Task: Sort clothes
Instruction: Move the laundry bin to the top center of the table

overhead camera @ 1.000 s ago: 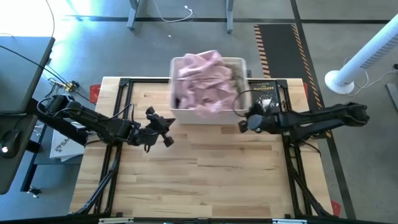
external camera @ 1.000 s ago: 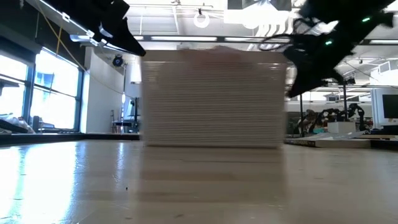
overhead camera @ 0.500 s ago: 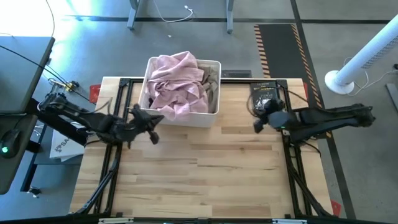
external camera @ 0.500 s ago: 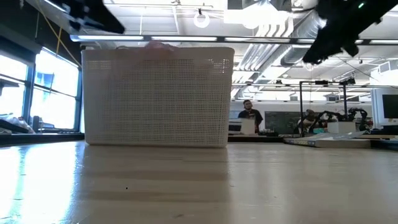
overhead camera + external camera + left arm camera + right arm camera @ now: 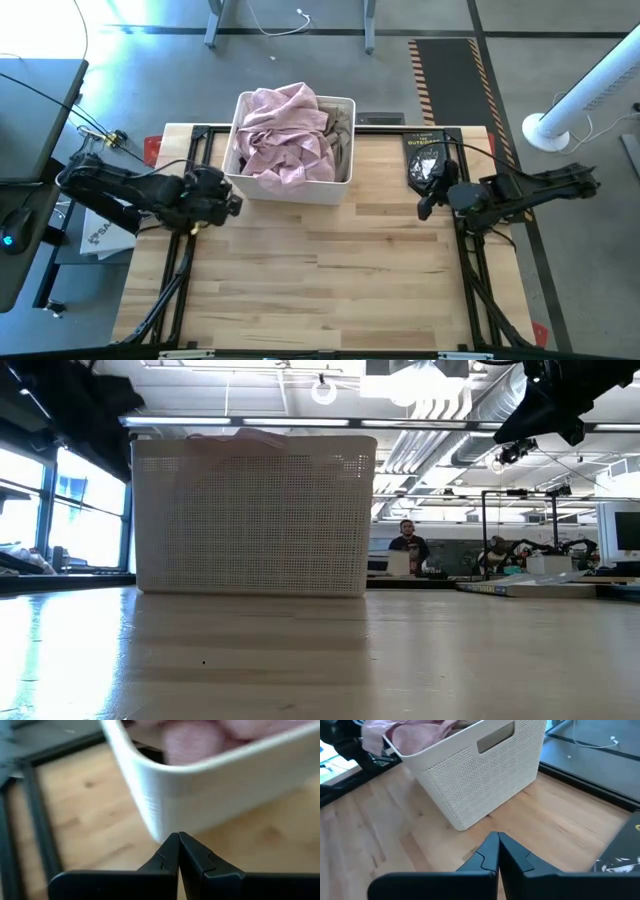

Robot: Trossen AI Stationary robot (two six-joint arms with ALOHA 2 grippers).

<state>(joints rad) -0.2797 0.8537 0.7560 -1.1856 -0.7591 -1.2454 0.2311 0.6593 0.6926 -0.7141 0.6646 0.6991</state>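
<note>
Left gripper: the left gripper is clenched, its two dark fingers pressed tip to tip with nothing between them; it hangs above the counter just beside the basket's corner nearest the counter's left edge.
Right gripper: the right gripper is likewise clenched and empty, over the right part of the counter, well apart from the basket and pointing toward it.
Basket: the white lattice-walled basket stands upright on the counter at its far edge, left of the middle; a slot handle shows in the wall seen by the right wrist view.
Clothes: the clothes lie heaped inside the basket, rising above its rim; a light pink garment covers most of the heap, and a darker olive-brown fabric shows along the side of the basket toward the right arm.
Book: a dark book lies flat near the counter's far right corner, with a black-and-white picture on its cover, just beyond the right gripper.
Background: in the low view a person sits far off in the room behind the counter.
</note>
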